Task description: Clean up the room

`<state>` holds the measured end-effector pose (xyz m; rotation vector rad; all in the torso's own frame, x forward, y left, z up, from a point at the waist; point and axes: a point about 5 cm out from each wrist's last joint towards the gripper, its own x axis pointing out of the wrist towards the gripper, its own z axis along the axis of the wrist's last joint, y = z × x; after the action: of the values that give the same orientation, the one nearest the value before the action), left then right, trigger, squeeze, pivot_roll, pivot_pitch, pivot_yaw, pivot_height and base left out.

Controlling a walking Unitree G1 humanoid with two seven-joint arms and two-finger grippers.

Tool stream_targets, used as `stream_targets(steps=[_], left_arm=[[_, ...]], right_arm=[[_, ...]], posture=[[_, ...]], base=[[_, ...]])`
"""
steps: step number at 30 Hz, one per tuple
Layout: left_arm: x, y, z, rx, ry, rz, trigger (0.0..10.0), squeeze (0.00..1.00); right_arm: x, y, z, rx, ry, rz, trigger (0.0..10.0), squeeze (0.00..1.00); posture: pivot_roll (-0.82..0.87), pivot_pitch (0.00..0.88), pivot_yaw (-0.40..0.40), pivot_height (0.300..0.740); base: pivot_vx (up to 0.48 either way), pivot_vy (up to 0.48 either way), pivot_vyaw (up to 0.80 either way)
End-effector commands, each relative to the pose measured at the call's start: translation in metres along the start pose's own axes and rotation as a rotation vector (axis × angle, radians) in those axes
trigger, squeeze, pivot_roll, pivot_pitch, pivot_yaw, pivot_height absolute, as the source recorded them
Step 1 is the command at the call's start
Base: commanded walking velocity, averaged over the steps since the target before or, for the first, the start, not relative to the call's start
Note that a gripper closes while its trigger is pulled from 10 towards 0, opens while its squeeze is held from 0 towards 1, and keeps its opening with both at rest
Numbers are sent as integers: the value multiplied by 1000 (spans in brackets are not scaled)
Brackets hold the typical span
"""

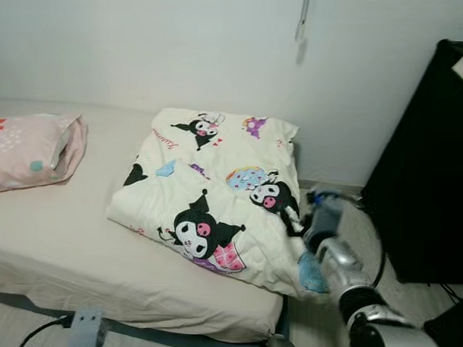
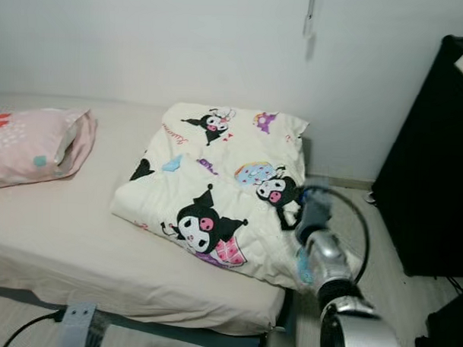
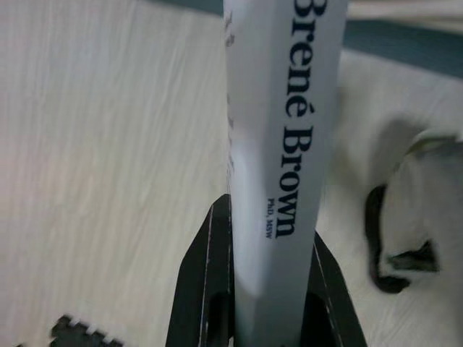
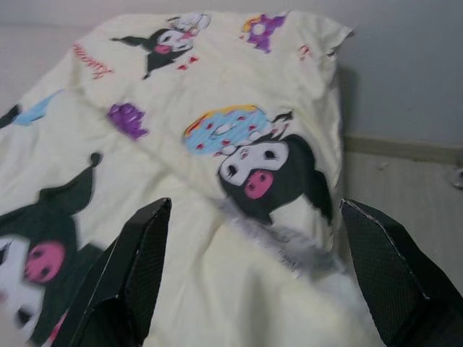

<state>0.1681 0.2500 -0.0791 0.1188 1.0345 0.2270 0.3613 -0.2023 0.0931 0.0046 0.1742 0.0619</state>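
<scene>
The right end effector (image 4: 246,282) is wide open, with the folded blanket (image 1: 215,196) just ahead on the bed (image 1: 69,244). The left end effector (image 3: 264,289) squeezes a book (image 3: 282,144) above the floor (image 3: 108,166).

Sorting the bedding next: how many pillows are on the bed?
1: a pink pillow at the bed's left end, apart from the folded cartoon blanket. The blanket could hide another.

Right arm (image 1: 349,277): silver cylindrical segments with a black band near the wrist and a thin black cable looping beside it. Right gripper (image 4: 257,275): two long black fingers (image 4: 137,267) with finely textured faces. Left gripper (image 3: 264,289): black, angular fingers.
</scene>
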Motion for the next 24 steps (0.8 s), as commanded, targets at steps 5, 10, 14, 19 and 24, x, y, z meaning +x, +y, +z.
stream_targets(steps=[5, 10, 14, 19, 24], left_arm=[[-3, 32, -3, 11, -17, 58, 10000, 0], [-5, 46, -8, 18, -15, 77, 10000, 0], [-9, 63, -16, 27, -9, 98, 10000, 0], [-12, 70, -19, 33, -6, 108, 10000, 0], [-13, 75, -22, 44, -2, 108, 10000, 0]], right_arm=[[4, -1, 4, 52, 26, -9, 10000, 0], [6, 0, 11, 48, 19, 44, 10000, 0], [5, -19, 19, -4, 29, 27, 10000, 0], [0, -35, 15, -33, 65, -24, 10000, 0], [-9, -49, 3, -73, 102, -70, 10000, 0]], posture=[[164, 177, 78, 635], [191, 221, 97, 635], [208, 253, 109, 635], [212, 275, 113, 635], [200, 293, 120, 625]], base=[[0, 0, 0], [0, 0, 0], [0, 0, 0], [0, 0, 0], [0, 0, 0]])
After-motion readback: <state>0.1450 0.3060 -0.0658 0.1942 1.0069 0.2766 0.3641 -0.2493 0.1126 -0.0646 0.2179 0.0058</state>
